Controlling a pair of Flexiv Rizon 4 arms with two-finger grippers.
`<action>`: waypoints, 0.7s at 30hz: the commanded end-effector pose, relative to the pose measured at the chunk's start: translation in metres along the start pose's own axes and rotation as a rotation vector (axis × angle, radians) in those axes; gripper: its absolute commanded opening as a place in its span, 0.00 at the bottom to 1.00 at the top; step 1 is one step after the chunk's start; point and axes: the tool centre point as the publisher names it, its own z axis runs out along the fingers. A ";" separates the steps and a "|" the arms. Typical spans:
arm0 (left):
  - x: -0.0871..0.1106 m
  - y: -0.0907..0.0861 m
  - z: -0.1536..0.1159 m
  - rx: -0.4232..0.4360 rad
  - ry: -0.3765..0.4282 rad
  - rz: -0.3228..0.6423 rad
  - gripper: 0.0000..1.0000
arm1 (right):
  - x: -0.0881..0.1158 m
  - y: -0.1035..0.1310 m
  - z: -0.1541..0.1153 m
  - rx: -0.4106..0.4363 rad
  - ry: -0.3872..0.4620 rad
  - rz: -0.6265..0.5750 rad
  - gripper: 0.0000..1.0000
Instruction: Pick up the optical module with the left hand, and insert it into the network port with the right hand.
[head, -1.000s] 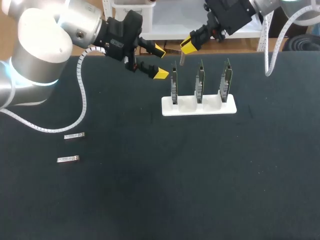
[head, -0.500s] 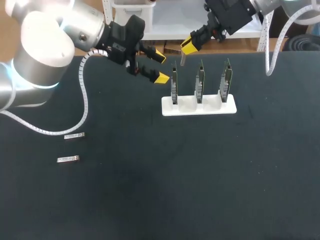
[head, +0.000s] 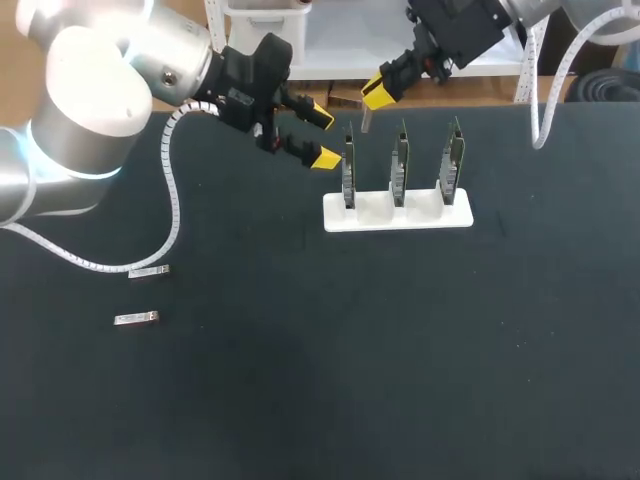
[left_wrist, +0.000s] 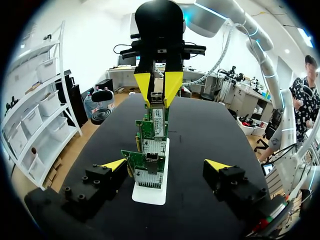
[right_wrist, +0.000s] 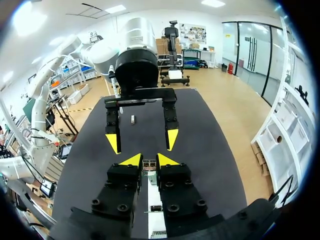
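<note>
With right claw (head: 374, 92) pinching the optical module (head: 365, 121), lower plumb into the card (head: 348, 172) just below; hold spread left claw (head: 323, 138) clear beside that card.

right tool (head: 373, 92) pinches optical module (head: 365, 120) above the cards (head: 348, 172) (left tool (head: 322, 136) spread).

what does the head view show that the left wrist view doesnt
Head view only: two spare modules lying at the table's left. Left wrist view only: the nearest card's network port, facing the open left gripper. Both: three cards in the white stand, and the right gripper shut on the optical module near the end card.
</note>
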 end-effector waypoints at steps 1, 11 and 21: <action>-0.002 0.003 0.001 0.004 -0.002 -0.001 1.00 | -0.001 -0.002 0.000 -0.004 0.002 -0.002 0.00; -0.002 0.003 0.001 0.004 -0.002 -0.001 1.00 | -0.004 0.000 0.008 -0.025 0.022 -0.019 0.00; -0.002 0.003 0.001 0.004 -0.002 -0.001 1.00 | -0.003 0.001 0.014 0.003 0.065 -0.017 0.00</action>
